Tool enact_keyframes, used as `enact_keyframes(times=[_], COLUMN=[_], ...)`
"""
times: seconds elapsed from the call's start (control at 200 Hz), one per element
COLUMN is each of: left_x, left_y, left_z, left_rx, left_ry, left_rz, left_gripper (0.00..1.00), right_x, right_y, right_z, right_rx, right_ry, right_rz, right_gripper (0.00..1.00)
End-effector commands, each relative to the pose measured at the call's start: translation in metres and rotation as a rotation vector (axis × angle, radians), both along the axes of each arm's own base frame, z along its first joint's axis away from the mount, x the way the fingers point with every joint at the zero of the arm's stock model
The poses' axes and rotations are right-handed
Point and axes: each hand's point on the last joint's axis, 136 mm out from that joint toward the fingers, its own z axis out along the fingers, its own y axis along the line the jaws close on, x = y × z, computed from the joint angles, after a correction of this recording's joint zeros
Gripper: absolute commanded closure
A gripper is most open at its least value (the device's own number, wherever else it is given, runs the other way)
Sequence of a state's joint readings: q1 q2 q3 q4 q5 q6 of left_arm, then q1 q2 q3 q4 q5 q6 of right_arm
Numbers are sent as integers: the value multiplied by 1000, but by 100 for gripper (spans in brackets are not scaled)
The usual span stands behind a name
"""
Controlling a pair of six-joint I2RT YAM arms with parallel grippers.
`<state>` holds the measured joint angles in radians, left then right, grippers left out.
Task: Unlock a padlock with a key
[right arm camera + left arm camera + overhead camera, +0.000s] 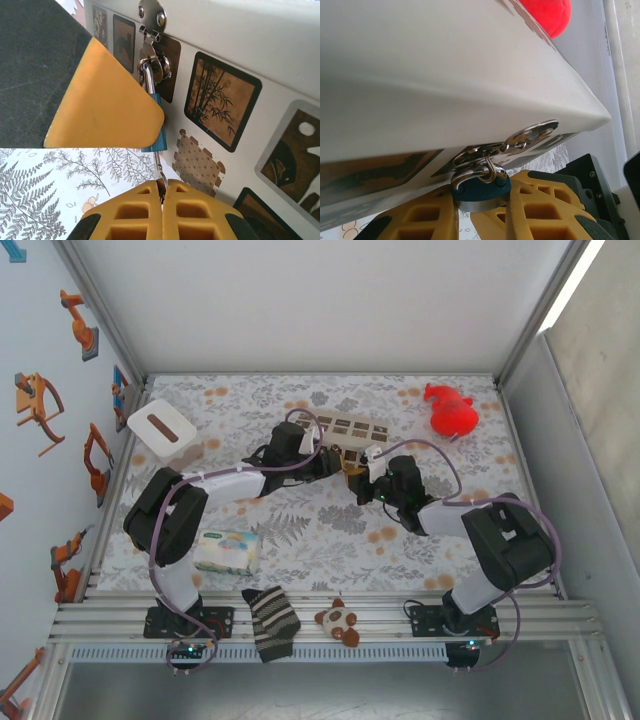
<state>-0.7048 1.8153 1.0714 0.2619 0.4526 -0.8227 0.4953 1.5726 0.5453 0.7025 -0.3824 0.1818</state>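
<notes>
Padlock (pixel 481 189), in the left wrist view, hung by its shackle from the hasp (pixel 520 140) on the underside edge of the cream patterned box (pixel 445 75), and your left gripper (pixel 481 201) had its jaws partly closed on the sides of the blue body. In the right wrist view the same padlock dangled against the box front, one yellow pad (pixel 105 100) of the left gripper across it, while your right gripper (pixel 162 197) had its jaws fully closed on the thin key (pixel 160 172), which pointed up at the base of the lock. From the top external view both arms met at the box in the middle of the counter (pixel 300 530). You would judge the lock small, light, stiff metal, smooth enough to slip, and free to swing on the hasp, so the flat sides of the body were the place to hold it. You could count one padlock, one key, one hasp, one patterned box.
</notes>
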Motion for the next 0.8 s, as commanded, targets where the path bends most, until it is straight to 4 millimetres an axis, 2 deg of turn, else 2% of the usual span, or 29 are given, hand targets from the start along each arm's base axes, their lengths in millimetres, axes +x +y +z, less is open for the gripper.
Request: enact_keyframes(times=[0.0,0.125,0.281,0.366,0.566,0.796], left_x=[-24,-26,-27,-28,-26,-25], left_y=[-6,-6,-7,-7,-6,-10], left_z=[-9,-11,-12,-13,-20,-32], left_rx=[14,19,26,26,29,26], left_ry=[66,71,60,52,30,50], left_rz=[-56,-55,-60,-61,-53,-61], left_gripper=[77,77,77,77,77,77], right_x=[-1,-2,-6,-7,-11,-10], right_y=[25,26,39,40,39,37], right_z=[80,85,104,111,112,103], right_rx=[111,125,241,281,314,282], right_ry=[-269,-281,-219,-195,-149,-140], right_rz=[95,100,169,164,165,151], right_gripper=[100,100,100,100,100,100])
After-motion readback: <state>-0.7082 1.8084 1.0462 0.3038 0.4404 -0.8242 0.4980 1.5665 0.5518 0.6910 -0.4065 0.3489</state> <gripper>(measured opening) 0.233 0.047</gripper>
